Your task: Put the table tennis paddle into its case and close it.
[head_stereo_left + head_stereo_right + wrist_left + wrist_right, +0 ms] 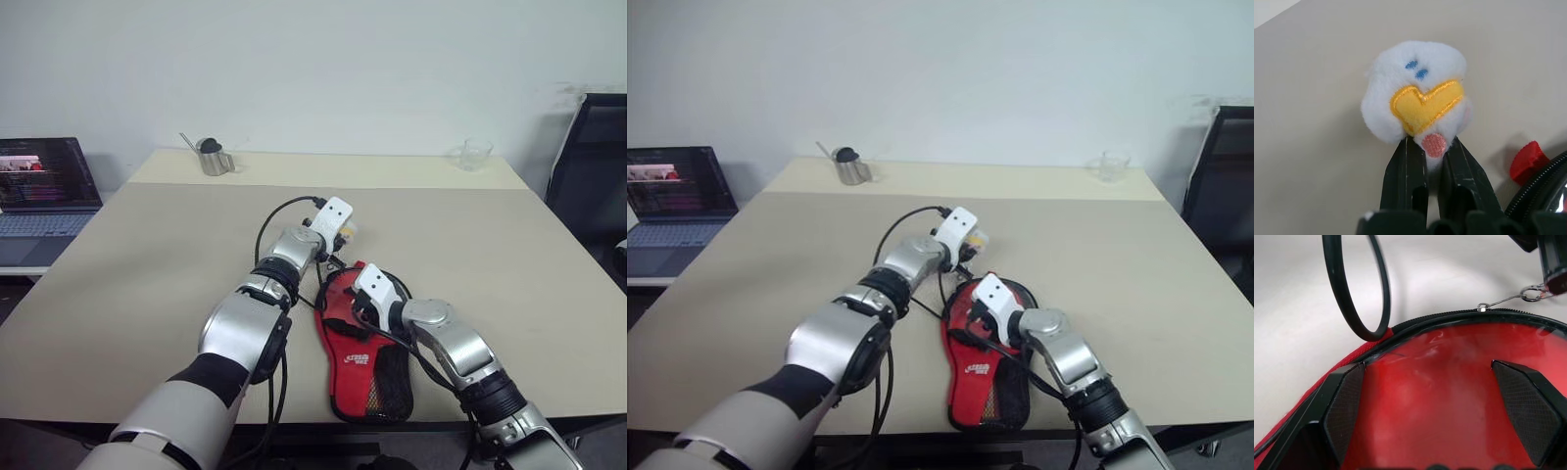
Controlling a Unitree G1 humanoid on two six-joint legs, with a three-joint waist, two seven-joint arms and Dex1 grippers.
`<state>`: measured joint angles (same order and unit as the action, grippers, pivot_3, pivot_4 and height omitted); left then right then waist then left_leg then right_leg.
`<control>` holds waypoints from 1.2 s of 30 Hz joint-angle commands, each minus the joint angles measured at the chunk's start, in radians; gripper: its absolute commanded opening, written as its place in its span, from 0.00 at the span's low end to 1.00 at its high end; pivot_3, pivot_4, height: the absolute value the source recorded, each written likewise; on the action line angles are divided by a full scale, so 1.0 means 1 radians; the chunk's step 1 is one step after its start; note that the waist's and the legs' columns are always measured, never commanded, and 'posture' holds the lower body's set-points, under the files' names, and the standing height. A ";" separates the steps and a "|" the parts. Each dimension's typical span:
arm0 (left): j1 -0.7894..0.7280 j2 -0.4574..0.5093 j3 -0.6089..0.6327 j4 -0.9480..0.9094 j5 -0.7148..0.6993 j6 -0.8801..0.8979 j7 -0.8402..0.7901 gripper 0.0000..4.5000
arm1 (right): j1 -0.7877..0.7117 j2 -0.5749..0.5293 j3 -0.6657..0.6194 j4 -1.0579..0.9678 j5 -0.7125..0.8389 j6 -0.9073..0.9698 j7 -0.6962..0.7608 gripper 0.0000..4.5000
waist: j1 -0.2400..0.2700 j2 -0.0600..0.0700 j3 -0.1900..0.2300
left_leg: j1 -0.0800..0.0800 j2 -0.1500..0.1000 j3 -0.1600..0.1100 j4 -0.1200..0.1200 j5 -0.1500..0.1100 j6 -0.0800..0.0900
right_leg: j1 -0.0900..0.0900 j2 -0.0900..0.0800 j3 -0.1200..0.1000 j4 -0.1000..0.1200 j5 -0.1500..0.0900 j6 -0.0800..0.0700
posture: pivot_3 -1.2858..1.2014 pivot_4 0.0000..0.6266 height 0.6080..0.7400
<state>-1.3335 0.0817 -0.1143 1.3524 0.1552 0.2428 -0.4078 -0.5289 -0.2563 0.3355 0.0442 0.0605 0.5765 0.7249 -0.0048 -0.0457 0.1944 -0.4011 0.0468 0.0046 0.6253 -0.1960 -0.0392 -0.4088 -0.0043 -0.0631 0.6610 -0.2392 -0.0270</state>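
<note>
While my left fingers (1434, 169) pinch the plush keychain (1418, 98) and right fingers (1430, 406) gape over the case (364, 352), zipping comes next.

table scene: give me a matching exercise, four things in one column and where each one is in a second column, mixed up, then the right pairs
Things:
1. white plush charm
2. red case
3. metal cup
4. laptop

Places or states:
A. on a side desk, beyond the table's left edge
B. pinched between the left gripper's fingers
C. flat on the table, under the open right gripper
D. far left part of the table, near the wall

Pairs: 1-B, 2-C, 3-D, 4-A
</note>
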 commanded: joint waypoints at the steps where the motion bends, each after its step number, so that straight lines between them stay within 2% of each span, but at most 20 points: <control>1: -0.040 -0.028 -0.023 -0.004 0.047 -0.047 0.027 0.00 | 0.039 -0.017 0.044 -0.001 0.001 0.061 0.028 1.00 | 0.001 0.000 0.000 | 0.000 0.000 0.000 0.000 0.000 0.000 | 0.000 0.000 0.000 0.000 0.000 0.000 | 0.52 0.24 1.00; 10: -0.058 -0.103 -0.066 0.005 0.136 -0.118 0.070 0.00 | 0.058 -0.020 0.050 -0.061 0.003 0.107 0.021 1.00 | 0.002 0.000 0.000 | 0.000 0.000 0.000 0.000 0.000 0.000 | 0.000 0.000 0.000 -0.001 0.000 0.000 | 0.52 0.24 1.00; 20: -0.035 -0.190 -0.202 0.003 0.276 -0.305 0.043 0.00 | 0.072 -0.019 0.042 -0.089 0.005 0.131 0.005 1.00 | 0.003 0.000 0.000 | -0.001 -0.001 0.000 0.000 0.000 -0.001 | 0.000 0.000 -0.001 -0.002 0.000 0.000 | 0.52 0.24 1.00; 28: -0.023 -0.238 -0.256 0.004 0.332 -0.344 0.052 0.00 | 0.070 -0.012 0.041 -0.084 0.007 0.131 -0.001 1.00 | 0.004 0.000 0.000 | -0.001 -0.001 -0.001 0.000 0.000 0.000 | 0.000 -0.001 -0.002 -0.002 0.000 0.000 | 0.52 0.24 1.00; 36: -0.026 -0.263 -0.254 0.005 0.340 -0.347 0.070 0.00 | 0.064 -0.001 0.041 -0.069 0.002 0.123 -0.007 1.00 | 0.004 0.000 0.000 | -0.001 -0.001 -0.001 0.000 0.000 0.000 | 0.000 -0.001 -0.002 -0.003 0.000 0.000 | 0.52 0.24 1.00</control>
<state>-1.3379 -0.1087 -0.3567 1.3902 0.4940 -0.0571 -0.3553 -0.4800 -0.2675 0.3368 -0.0639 0.0612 0.6695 0.7165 -0.0009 -0.0452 0.1941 -0.4023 0.0454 0.0038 0.6254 -0.1965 -0.0396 -0.4086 -0.0055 -0.0651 0.6584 -0.2394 -0.0267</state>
